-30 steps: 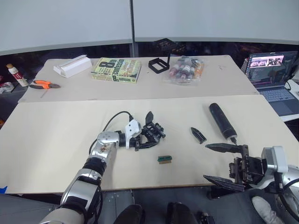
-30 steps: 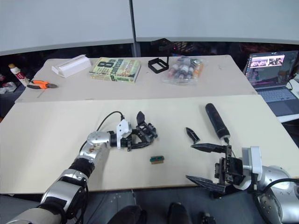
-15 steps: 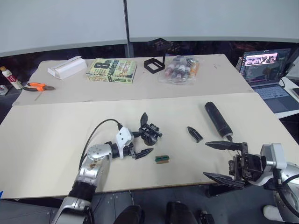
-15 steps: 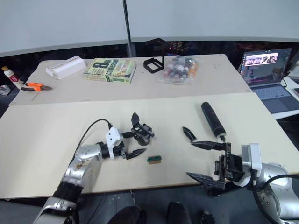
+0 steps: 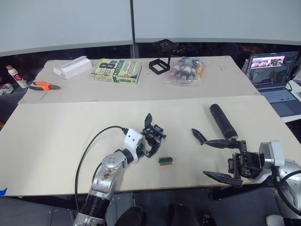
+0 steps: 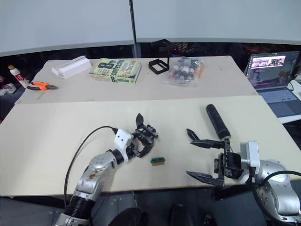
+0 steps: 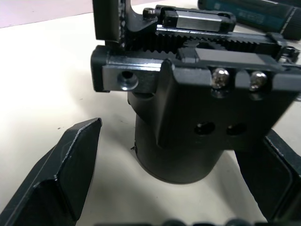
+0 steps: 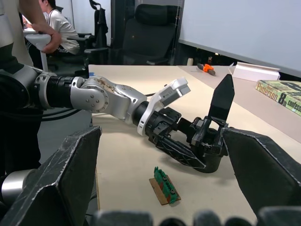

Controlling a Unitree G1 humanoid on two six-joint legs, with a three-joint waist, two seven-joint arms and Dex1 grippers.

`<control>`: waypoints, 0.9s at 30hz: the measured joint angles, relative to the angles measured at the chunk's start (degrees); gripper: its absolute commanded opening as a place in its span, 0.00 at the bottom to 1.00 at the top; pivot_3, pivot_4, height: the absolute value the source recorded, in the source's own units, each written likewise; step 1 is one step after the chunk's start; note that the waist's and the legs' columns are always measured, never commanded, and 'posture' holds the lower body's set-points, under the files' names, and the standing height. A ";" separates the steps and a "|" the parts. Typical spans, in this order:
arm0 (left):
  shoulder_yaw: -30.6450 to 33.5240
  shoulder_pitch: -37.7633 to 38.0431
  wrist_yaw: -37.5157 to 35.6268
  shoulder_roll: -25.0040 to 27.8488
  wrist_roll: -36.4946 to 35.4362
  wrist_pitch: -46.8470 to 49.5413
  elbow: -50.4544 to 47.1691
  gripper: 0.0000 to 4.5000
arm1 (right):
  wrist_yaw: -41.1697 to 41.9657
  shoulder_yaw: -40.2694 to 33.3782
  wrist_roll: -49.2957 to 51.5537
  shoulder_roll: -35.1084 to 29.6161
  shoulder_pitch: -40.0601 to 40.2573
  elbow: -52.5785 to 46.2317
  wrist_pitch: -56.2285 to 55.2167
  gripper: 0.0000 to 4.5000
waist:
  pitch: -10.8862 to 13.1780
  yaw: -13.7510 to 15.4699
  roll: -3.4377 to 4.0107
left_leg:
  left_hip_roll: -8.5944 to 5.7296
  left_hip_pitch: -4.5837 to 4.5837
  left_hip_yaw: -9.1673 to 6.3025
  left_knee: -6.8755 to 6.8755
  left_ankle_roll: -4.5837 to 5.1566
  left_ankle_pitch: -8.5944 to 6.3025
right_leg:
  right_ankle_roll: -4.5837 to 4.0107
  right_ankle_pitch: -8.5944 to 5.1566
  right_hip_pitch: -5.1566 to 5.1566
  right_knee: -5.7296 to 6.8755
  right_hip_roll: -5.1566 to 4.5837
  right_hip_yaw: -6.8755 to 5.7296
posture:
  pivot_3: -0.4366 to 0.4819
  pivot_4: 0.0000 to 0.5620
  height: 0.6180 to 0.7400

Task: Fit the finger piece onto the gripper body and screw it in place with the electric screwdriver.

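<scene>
We see two pale beige surfaces, the near surface butted against the far surface behind it. Behind them a white wall panel with a dark vertical seam, and a dark gap below it. A laptop sits open on a side desk at the right. In the right wrist view we see black office chairs, a seated person and a grey floor. Light is even.
</scene>
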 measured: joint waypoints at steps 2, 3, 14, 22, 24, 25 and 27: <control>-0.62 0.00 0.33 -0.11 0.10 0.54 -0.23 0.94 | -0.08 0.01 0.00 0.00 -0.17 0.00 0.02 1.00 | 0.00 0.00 0.00 | 0.00 0.03 0.00 0.00 0.00 0.00 | 0.00 0.00 0.03 0.00 0.00 0.00 | 0.48 0.27 1.00; -0.89 0.00 0.39 -0.05 0.18 0.61 -0.32 0.88 | -0.24 0.04 0.00 0.00 -0.34 0.00 0.02 1.00 | 0.00 0.00 0.01 | 0.00 0.05 0.00 -0.01 0.01 -0.01 | 0.00 0.00 0.05 -0.01 0.00 0.00 | 0.48 0.27 1.00; -1.28 -4.00 -8.83 5.18 -1.75 -6.76 6.96 0.52 | -1.29 0.61 0.00 -0.04 -0.66 -0.04 0.07 1.00 | -0.01 -0.12 0.02 | 0.01 0.11 0.00 -0.02 -0.06 0.03 | -0.01 0.01 0.05 0.03 0.01 -0.02 | 0.48 0.27 1.00; -0.53 -18.36 -31.69 10.43 -5.54 -21.21 30.47 0.52 | -1.21 0.05 0.07 -0.84 0.05 -0.58 0.15 1.00 | 0.00 -0.33 0.00 | -0.02 -0.16 0.00 0.02 -0.07 0.05 | -0.01 0.01 -0.16 -0.02 0.00 -0.08 | 0.48 0.27 1.00; -0.32 -21.59 -34.22 10.09 -5.47 -24.55 36.48 0.52 | -1.30 -0.18 0.09 -1.00 0.70 -1.00 0.16 1.00 | 0.00 -0.32 -0.01 | -0.03 -0.23 0.00 0.03 -0.06 0.05 | -0.01 0.01 -0.20 -0.04 -0.01 -0.10 | 0.48 0.27 1.00; -0.27 -23.28 -35.47 9.76 -5.32 -26.23 39.64 0.52 | -1.42 -0.34 0.09 -1.18 1.24 -1.33 0.16 1.00 | 0.00 -0.32 -0.01 | -0.03 -0.28 0.00 0.03 -0.06 0.04 | -0.01 0.01 -0.24 -0.05 -0.02 -0.10 | 0.48 0.27 1.00; -0.21 -24.84 -36.68 9.31 -4.95 -28.43 43.29 0.52 | -1.61 -0.42 0.09 -1.19 1.62 -1.85 0.18 1.00 | 0.01 -0.39 -0.01 | -0.03 -0.32 0.00 0.04 -0.05 0.04 | 0.00 0.01 -0.27 -0.06 -0.02 -0.10 | 0.48 0.27 1.00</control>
